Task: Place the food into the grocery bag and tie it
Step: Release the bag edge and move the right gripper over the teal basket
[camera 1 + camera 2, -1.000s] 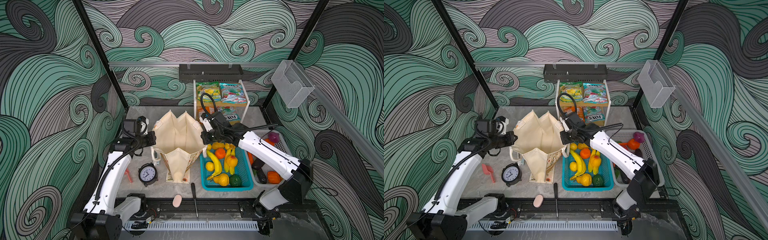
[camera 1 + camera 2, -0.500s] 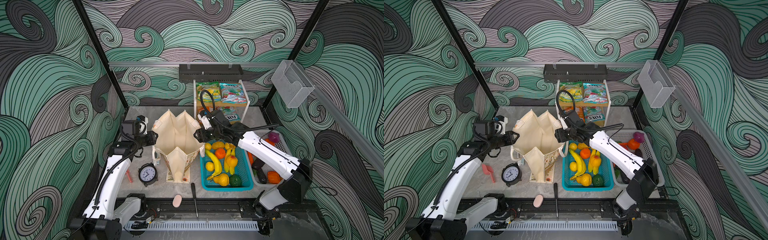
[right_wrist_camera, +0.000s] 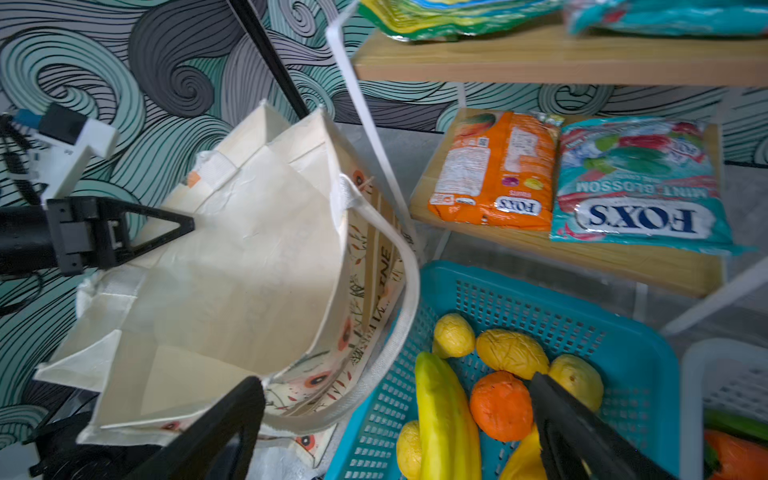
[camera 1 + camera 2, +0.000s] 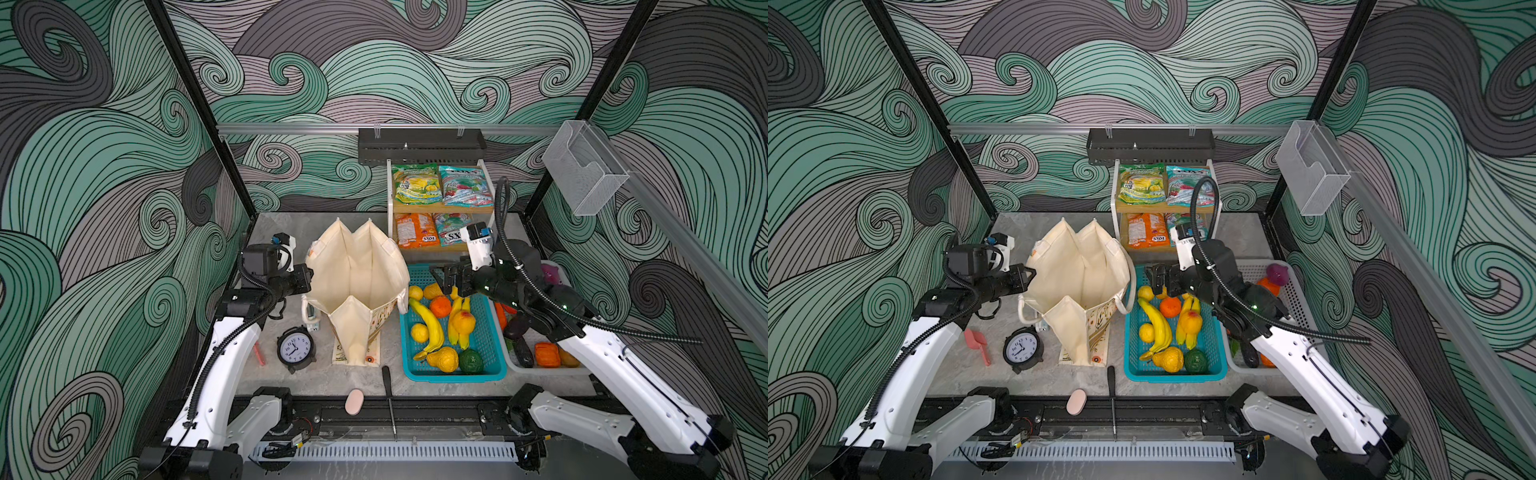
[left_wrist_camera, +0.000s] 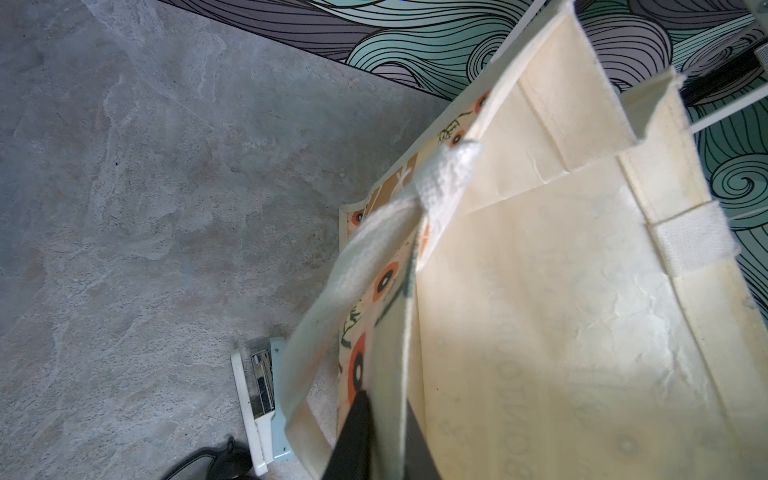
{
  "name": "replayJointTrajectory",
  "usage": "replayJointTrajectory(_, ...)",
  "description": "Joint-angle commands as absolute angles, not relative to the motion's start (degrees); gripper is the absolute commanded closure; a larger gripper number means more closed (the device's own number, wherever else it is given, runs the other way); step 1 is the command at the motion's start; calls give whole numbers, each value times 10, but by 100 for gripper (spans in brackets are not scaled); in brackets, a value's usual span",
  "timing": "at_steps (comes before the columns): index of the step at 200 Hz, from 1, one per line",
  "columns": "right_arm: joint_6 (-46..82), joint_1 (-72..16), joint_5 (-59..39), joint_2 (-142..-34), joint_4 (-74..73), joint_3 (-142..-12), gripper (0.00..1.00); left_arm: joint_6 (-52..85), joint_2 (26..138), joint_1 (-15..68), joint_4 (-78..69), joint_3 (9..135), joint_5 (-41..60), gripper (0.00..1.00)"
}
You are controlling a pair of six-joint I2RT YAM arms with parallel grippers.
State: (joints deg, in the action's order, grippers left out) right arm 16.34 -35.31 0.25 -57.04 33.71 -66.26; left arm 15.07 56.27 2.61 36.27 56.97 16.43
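Observation:
The cream grocery bag [image 4: 357, 270] [image 4: 1079, 270] stands open on the table. My left gripper [image 4: 309, 278] [image 5: 386, 436] is shut on the bag's left rim, with the fabric pinched between its black fingers. My right gripper [image 4: 446, 282] [image 3: 395, 382] hangs open and empty over the far left corner of the teal basket [image 4: 453, 376], just right of the bag. In that basket lie toy food: a banana [image 4: 430, 324] [image 3: 440, 415], an orange [image 4: 440, 306] [image 3: 500, 405] and a peach [image 4: 464, 322]. Snack packets [image 4: 417, 185] [image 3: 494, 170] lie on the shelf behind.
A white basket [image 4: 540, 370] with a purple onion [image 4: 1277, 273] and other vegetables sits at the right under my right arm. A black alarm clock [image 4: 295, 347], a stapler [image 5: 262, 395], a pink scoop [image 4: 976, 343], a pink pad [image 4: 354, 402] and a screwdriver [image 4: 388, 382] lie near the front.
My right gripper has opened, come off the bag's right rim and moved right over the teal basket. The left gripper still holds the left rim.

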Motion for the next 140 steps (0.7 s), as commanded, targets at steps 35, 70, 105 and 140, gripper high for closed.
replayJointTrajectory(35,138,-317,-25,-564,360,-527,0,146,553,21,361,566,161,97)
replayJointTrajectory(70,131,-321,-53,-587,346,-496,0,146,550,21,360,566,162,100)
replayJointTrajectory(105,132,-346,-46,-617,332,-495,0,146,549,21,358,564,163,100)
replayJointTrajectory(140,134,-382,-29,-647,295,-491,0,146,550,21,357,563,165,100)
